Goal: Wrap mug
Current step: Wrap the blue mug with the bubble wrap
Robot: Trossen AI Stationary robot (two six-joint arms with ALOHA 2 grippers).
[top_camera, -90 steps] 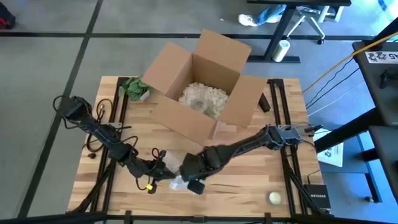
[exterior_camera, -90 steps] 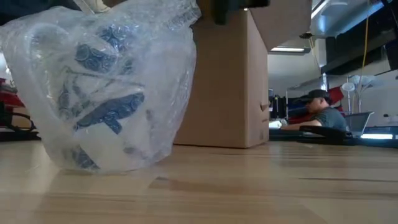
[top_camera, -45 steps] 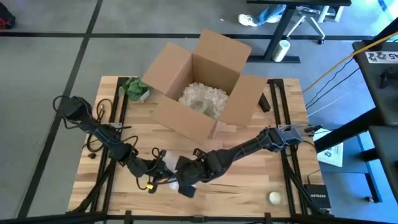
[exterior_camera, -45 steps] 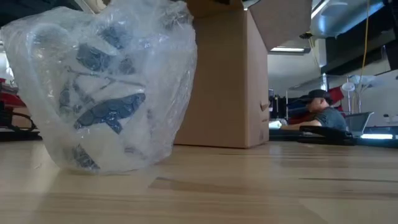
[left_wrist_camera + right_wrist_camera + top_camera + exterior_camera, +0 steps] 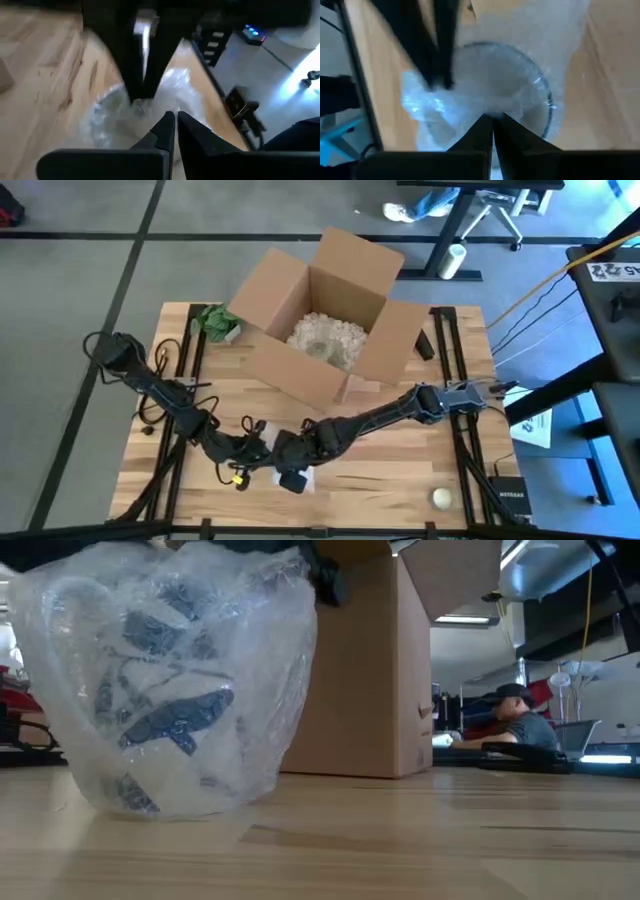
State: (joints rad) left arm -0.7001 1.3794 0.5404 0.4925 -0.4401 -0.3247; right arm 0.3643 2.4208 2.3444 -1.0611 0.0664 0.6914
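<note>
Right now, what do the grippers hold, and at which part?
Both the left gripper and right gripper pinch the bubble wrap gathered above the mug.

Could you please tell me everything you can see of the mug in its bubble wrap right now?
The mug stands on the wooden table near its front edge, left of centre, in front of the cardboard box. It looks white with dark blue markings, blurred by the clear bubble wrap bundled loosely round it and gathered at the top. Its open rim shows through the wrap in the right wrist view. Both grippers meet above it: the left gripper and right gripper each pinch the wrap.
</note>
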